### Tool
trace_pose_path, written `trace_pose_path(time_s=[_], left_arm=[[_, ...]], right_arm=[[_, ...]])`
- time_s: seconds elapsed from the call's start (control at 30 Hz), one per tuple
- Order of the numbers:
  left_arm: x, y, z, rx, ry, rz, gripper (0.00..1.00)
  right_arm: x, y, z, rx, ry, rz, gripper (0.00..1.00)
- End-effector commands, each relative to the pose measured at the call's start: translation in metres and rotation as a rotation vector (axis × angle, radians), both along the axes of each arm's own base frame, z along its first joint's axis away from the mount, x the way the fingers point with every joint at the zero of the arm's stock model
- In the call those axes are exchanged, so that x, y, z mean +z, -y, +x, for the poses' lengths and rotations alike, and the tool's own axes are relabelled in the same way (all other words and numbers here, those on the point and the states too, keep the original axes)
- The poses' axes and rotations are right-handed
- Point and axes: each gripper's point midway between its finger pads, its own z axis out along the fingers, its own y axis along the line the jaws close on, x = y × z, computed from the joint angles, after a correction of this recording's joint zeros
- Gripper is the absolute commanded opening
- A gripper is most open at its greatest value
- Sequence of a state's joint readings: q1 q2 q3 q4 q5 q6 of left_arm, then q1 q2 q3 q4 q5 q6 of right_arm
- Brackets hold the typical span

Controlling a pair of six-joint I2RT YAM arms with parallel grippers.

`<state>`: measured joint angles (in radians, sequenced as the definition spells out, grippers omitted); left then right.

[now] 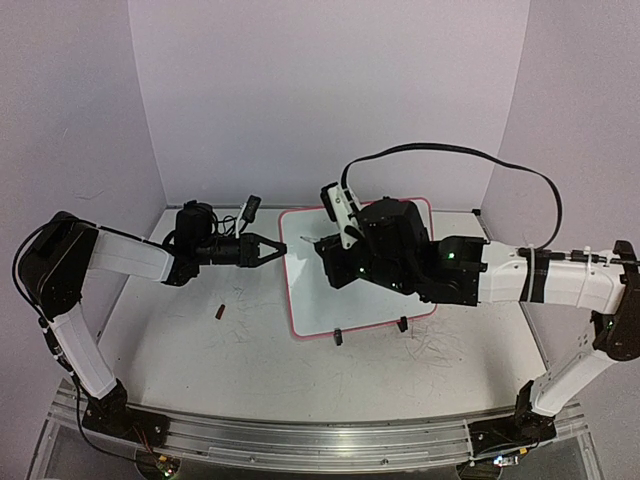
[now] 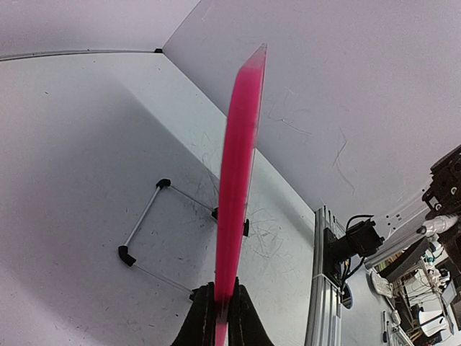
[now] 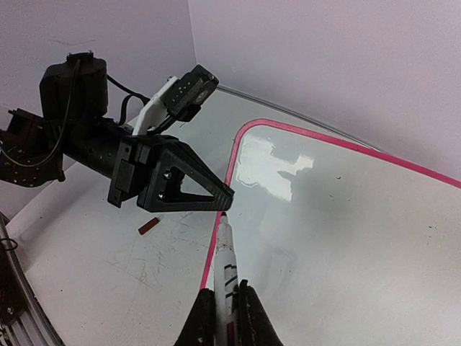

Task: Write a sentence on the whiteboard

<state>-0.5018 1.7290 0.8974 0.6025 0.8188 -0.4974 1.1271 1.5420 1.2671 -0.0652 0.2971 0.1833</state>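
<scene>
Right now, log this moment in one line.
left gripper: shut on whiteboard | right gripper: shut on marker | sentence: none visible

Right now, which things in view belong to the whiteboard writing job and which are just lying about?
Job: whiteboard; left gripper clamping its edge; marker in right gripper.
Lying about: small red piece on the table, left of the board.

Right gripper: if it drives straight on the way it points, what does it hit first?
Its marker leads; the left gripper, shut on the whiteboard frame, sits right ahead, so probably those fingertips first. Depth is unclear: the tip may touch the board sooner.
</scene>
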Motion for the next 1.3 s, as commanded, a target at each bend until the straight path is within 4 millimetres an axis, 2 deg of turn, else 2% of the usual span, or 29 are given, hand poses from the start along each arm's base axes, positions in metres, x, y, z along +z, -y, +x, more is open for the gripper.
trace_pose_path(time_s=[0.0,0.37,1.27], left_arm=[[0.016,0.000,0.004,0.015,0.005,-0.009,0.00],[0.014,0.000,0.006,0.015,0.002,0.000,0.00],[0.017,0.000,0.005,0.015,0.009,-0.001,0.00]], right_arm=[[0.010,-0.003,0.006,-0.012,0.027,0.028,0.00],[0.005,-0.011,0.010,-0.001,0.043,-0.001,0.00],[-0.009,-0.030,0.053,-0.076,0.058,-0.047,0.00]])
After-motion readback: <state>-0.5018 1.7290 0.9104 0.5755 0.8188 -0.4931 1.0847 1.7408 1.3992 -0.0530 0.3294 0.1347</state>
